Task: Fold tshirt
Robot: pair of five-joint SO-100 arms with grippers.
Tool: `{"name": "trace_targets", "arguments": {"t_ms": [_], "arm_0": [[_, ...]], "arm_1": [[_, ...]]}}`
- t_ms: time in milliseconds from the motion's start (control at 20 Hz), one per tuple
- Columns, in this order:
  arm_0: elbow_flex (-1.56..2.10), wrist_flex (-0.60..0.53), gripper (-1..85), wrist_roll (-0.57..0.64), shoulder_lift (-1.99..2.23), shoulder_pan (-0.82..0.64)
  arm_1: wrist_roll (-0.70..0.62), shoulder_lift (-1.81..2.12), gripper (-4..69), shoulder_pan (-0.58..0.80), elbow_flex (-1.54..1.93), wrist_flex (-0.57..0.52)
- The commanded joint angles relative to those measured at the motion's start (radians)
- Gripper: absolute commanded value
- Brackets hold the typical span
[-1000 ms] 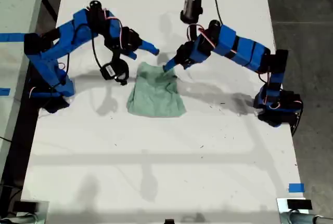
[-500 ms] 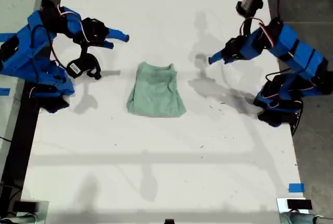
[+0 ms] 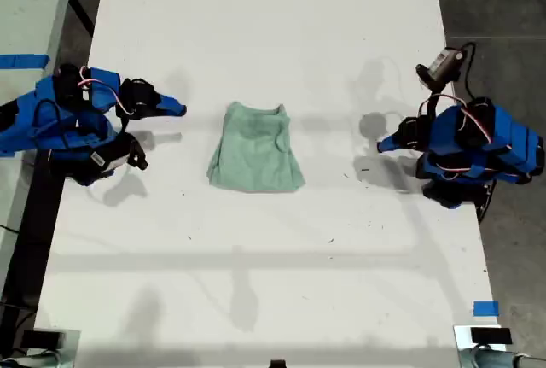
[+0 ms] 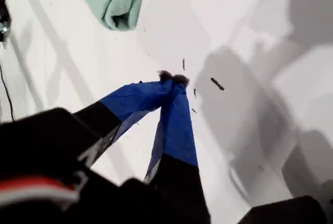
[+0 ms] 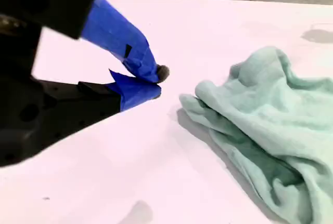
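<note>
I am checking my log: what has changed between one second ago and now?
Both arms drew back from the tshirt: my first end effector toward the exterior view's right, my second end effector toward its left. Both are shut and hold nothing. The tshirt stayed folded in the same place on the table.

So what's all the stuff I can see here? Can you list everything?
tshirt: one, pale mint green, folded, in the middle of the table
table: one, white, under everything
tape: a few pieces, blue, one near the table's corner at the exterior view's lower right, the others at its left edge
specks: a few, dark, on the table by my first gripper
my first gripper: one, blue, shut, at the exterior view's right, away from the tshirt
my second gripper: one, blue, shut, at the exterior view's left, away from the tshirt
</note>
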Motion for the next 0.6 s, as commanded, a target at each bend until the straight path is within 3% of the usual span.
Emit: {"name": "trace_targets", "arguments": {"t_ms": [0,100,200,350,450,550], "arm_0": [[0.169,-0.014,0.1,-0.089,0.288,0.051],[0.290,0.069,0.1,-0.143,0.499,0.066],[0.348,0.055,0.1,-0.202,0.495,0.100],[0.347,0.080,12.6,-0.209,0.492,0.112],[0.348,0.081,21.8,-0.209,0.492,0.163],[0.347,0.081,23.8,-0.207,0.492,0.276]], "arm_1": [[0.081,0.074,-0.8,-0.041,0.083,-0.051],[0.170,0.230,-0.8,-0.083,0.238,-0.031],[0.221,0.219,-0.8,-0.094,0.302,-0.049],[0.367,0.221,2.0,-0.072,0.313,-0.071],[0.187,0.221,4.0,-0.077,0.313,-0.071],[-0.245,0.221,4.2,-0.075,0.313,-0.069]]}}
